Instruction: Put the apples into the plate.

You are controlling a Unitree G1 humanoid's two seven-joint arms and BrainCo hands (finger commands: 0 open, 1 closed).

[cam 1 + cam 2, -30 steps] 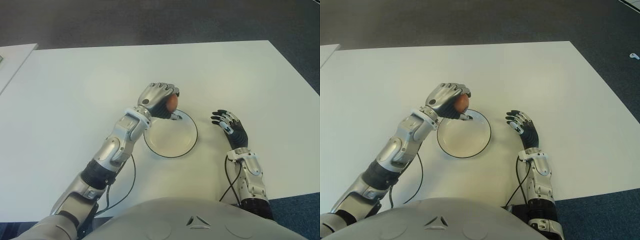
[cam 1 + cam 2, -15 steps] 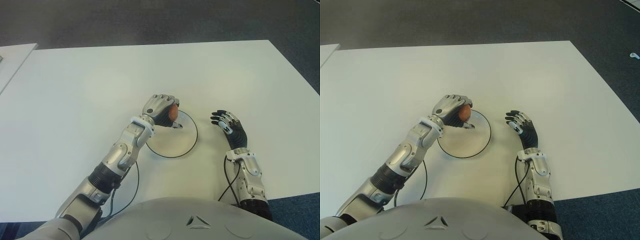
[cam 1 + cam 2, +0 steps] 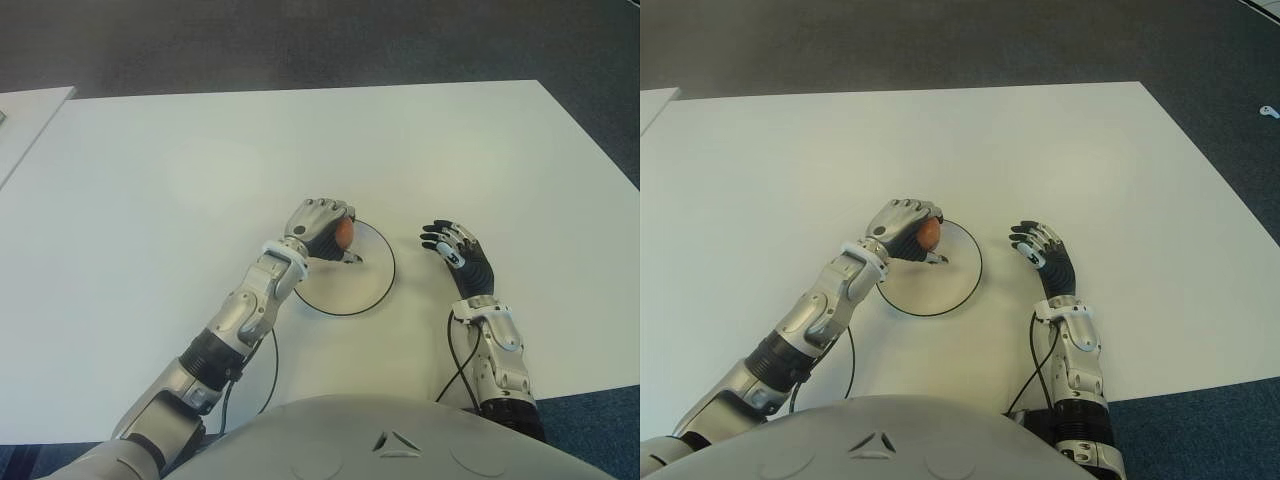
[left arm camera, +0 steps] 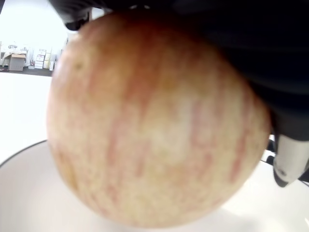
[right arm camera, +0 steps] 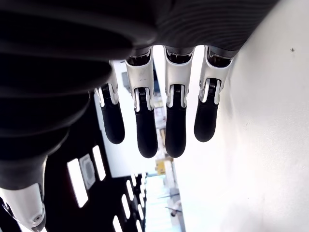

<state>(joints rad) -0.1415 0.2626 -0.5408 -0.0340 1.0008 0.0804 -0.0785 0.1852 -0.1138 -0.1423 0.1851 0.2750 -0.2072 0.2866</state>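
A red-and-yellow streaked apple (image 3: 343,232) is held in my left hand (image 3: 322,229), fingers curled over its top. The hand sits low over the far left part of a white plate (image 3: 365,285) with a dark rim. In the left wrist view the apple (image 4: 154,130) fills the picture, with the plate's white inside (image 4: 29,198) just beneath it; I cannot tell whether they touch. My right hand (image 3: 455,250) shows to the right of the plate, fingers stretched out and holding nothing.
The white table (image 3: 200,150) spreads wide around the plate. Dark carpet (image 3: 300,40) lies beyond its far edge. Another white surface's corner (image 3: 25,115) shows at the far left. A black cable (image 3: 262,375) runs by my left forearm.
My left hand has come down and a little nearer with the apple, from above the plate's far rim to low over the plate. The right hand has not moved.
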